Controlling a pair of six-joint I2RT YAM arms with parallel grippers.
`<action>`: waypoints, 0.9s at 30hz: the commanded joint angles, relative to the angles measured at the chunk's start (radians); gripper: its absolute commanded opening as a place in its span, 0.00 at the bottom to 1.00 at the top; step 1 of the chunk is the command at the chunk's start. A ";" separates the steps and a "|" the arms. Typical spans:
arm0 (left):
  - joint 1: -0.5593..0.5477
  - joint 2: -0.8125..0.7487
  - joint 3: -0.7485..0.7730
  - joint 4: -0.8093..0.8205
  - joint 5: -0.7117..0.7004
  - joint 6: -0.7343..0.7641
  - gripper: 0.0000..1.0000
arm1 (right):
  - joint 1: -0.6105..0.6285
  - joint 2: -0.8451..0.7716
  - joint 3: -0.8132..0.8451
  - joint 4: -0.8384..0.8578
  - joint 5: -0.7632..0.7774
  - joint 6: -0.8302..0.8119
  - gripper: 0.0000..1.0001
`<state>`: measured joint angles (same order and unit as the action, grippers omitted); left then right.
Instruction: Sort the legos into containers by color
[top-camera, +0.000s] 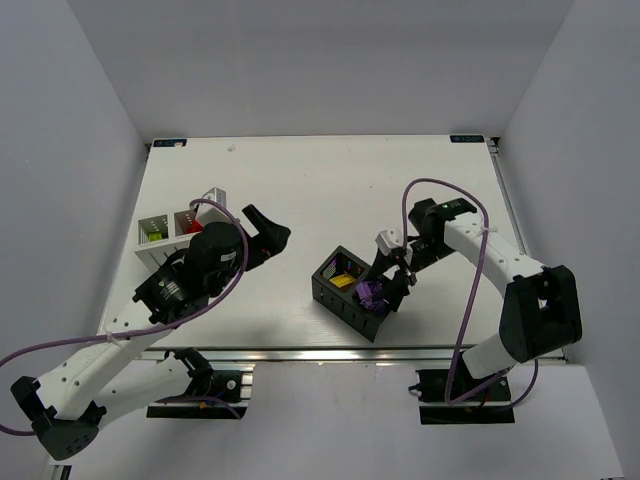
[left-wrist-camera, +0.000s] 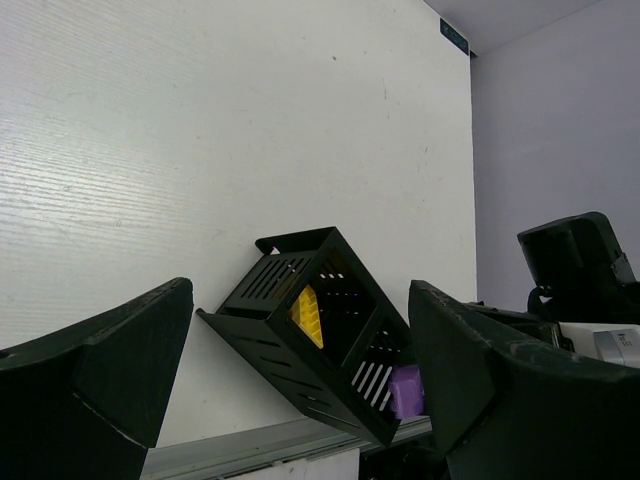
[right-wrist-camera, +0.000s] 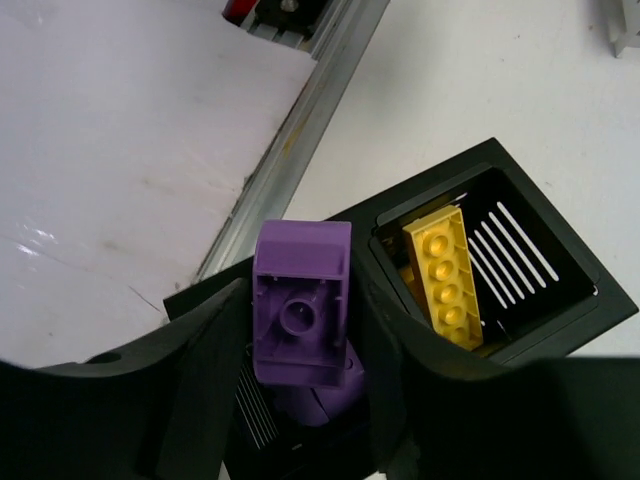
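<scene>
Gripping purple lego (right-wrist-camera: 300, 310) in right gripper (top-camera: 390, 283) above black box (top-camera: 335, 300) at lower centre, with left gripper (top-camera: 272, 228) open; could spill it beside the yellow lego (right-wrist-camera: 445, 265) if released off-centre

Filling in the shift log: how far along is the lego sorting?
Done: a lime green brick and a red brick sit in separate cells of the white box, and a yellow brick lies in the black box. In hand: the right gripper holds a purple brick over that box's other cell. Remaining: releasing it; no other loose brick shows. The left gripper is open.
</scene>
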<state>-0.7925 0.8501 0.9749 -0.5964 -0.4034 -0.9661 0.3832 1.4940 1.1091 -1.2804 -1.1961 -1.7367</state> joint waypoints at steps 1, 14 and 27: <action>-0.004 -0.019 -0.007 0.027 0.008 0.004 0.98 | 0.003 -0.002 -0.009 0.029 0.015 -0.008 0.61; -0.004 -0.028 -0.001 0.041 0.021 0.039 0.98 | -0.004 -0.003 0.236 0.354 0.073 0.627 0.73; -0.004 0.020 0.065 0.044 0.032 0.141 0.98 | -0.059 0.187 0.655 0.441 0.509 1.471 0.89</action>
<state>-0.7940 0.8608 0.9855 -0.5610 -0.3801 -0.8719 0.3439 1.6703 1.7103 -0.7849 -0.7593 -0.4274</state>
